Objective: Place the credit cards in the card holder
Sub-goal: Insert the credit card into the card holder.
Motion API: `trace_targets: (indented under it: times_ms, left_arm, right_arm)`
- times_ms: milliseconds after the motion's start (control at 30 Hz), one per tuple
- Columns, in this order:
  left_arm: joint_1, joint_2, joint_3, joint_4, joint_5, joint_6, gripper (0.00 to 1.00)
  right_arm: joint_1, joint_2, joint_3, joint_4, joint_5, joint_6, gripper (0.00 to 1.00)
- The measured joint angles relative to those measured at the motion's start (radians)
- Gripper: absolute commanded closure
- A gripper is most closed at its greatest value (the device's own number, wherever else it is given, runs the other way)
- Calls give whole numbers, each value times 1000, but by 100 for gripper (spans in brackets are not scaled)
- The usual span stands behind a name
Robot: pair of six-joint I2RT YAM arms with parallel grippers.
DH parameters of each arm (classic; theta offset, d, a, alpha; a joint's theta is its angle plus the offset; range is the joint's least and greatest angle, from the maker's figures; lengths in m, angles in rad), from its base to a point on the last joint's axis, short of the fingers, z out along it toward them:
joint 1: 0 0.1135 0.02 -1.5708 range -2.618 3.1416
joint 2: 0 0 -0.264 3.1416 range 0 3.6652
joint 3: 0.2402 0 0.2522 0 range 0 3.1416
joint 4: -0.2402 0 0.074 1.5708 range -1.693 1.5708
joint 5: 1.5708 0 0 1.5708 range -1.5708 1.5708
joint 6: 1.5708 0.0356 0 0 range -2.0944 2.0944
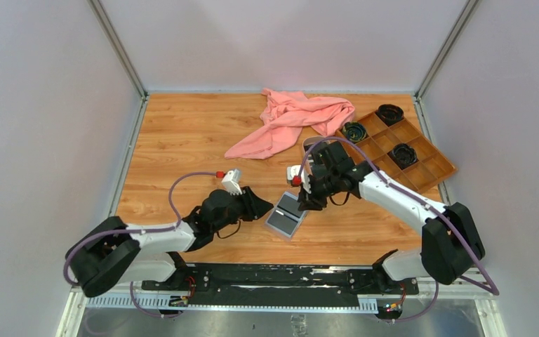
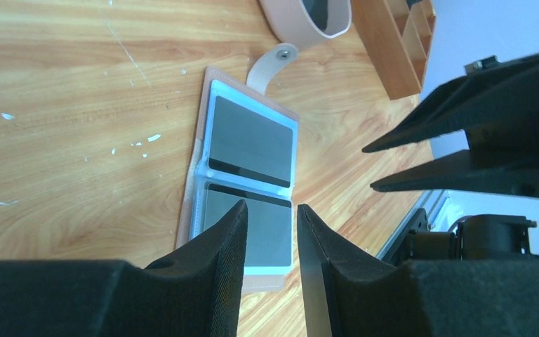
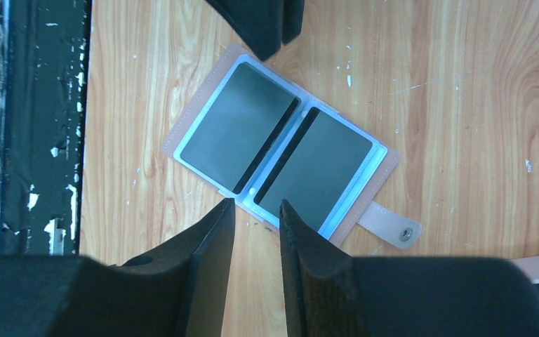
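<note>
A crumpled pink cloth (image 1: pixel 291 119) lay at the far side of the wooden table (image 1: pixel 182 140). To its right stood a brown plastic compartment tray (image 1: pixel 421 158) holding three round dark objects (image 1: pixel 402 154). An oval pink-rimmed tray (image 2: pixel 302 21) sat just beyond the snap tab (image 2: pixel 272 63), largely hidden behind the right arm in the top view.

The pinkish-tan leather-look card holder (image 3: pixel 390 160) lay open and flat near the middle of the table's near side, between the two grippers. Two dark grey credit cards (image 3: pixel 238 133) sat in its clear blue-grey sleeves, one on each half.

The left arm stretched low and rightward, with the left gripper (image 2: pixel 270 232) at the holder's left side. The right arm bent back toward the centre, the right gripper (image 3: pixel 256 225) pointing down over the holder's far edge. Both grippers' jaws were parted by a narrow gap and held nothing. Neither fingertip touched the leather.
</note>
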Motion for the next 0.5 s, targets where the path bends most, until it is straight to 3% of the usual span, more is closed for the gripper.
trace_targets:
  times_ms: [300,400,500]
  left_arm:
    - [3,-385,-92,-110,-48,191,58]
    - [6,-493,-132,-122,-59,230,49]
    - [11,-579,-173,-140,-71,248,27]
  right_arm:
    - [-46,-17,14,-34,-70,4,66]
    - [-56,-20,14,-39,-81,4,66]
    - [-70,-23,14,-44,-89,5,66]
